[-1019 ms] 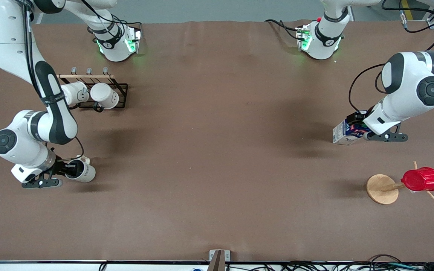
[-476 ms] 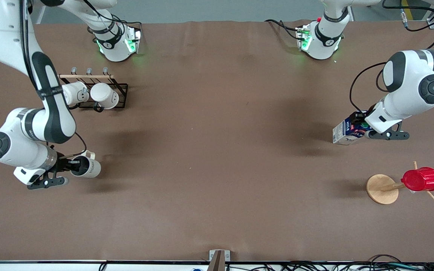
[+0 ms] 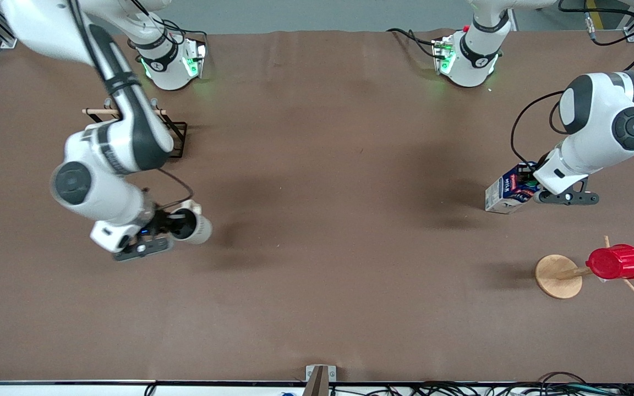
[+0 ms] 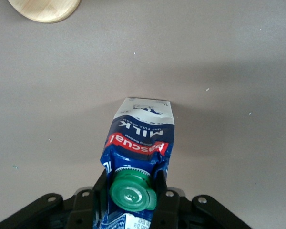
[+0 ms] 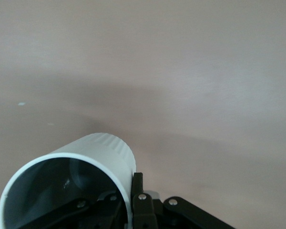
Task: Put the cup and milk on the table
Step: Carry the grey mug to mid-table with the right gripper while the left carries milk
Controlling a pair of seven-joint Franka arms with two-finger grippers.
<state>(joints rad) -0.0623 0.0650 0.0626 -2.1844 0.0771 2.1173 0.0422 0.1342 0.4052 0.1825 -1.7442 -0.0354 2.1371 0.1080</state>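
My right gripper [image 3: 173, 226] is shut on the rim of the cream-white cup [image 3: 195, 229] and holds it upright above the brown table [image 3: 322, 231], toward the right arm's end. In the right wrist view the cup [image 5: 93, 155] shows its grey inside, with my gripper [image 5: 129, 202] pinching its wall. My left gripper [image 3: 533, 185] is shut on the top of the blue-and-white milk [image 3: 505, 193], which stands upright on the table near the left arm's end. In the left wrist view my gripper [image 4: 131, 185] clamps the milk [image 4: 140, 138] beside its green cap [image 4: 131, 192].
A black wire rack [image 3: 178, 132] with a wooden bar stands near the right arm's base, mostly hidden by that arm. A wooden stand with a round base [image 3: 558, 276] carries a red ribbed cup [image 3: 616, 262], nearer the front camera than the milk; its base shows in the left wrist view [image 4: 45, 9].
My right arm has carried the cup from the right arm's end toward the table's middle. The left gripper and the milk have hardly moved.
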